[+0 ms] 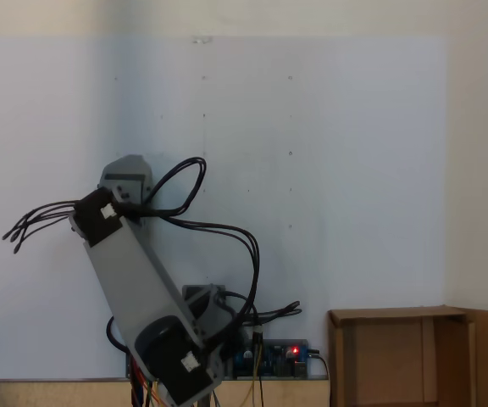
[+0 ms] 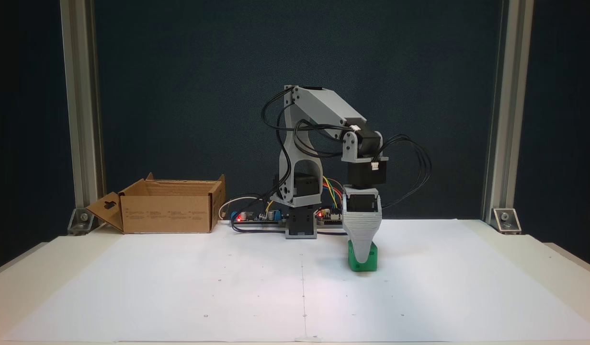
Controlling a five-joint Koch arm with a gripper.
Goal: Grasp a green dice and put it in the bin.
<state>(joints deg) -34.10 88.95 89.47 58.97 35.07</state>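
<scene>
Bin (image 2: pixel 168 211) is seen at the far left of the desk (image 2: pixel 132 287), flaps raised, 1 flap with a cut-out splayed outward. In a fixed view the bin (image 1: pixel 396 356) is seen low at the right instead. Right of centre, the arm is bent downward, with the claw (image 2: pixel 362 249) pointed straight at the white sheet. Green dice (image 2: pixel 362 262) is found on the sheet between the claw's jaws, well apart from the bin. Only 1 grey jaw face is shown; whether the claw is clenched or released cannot be told.
</scene>
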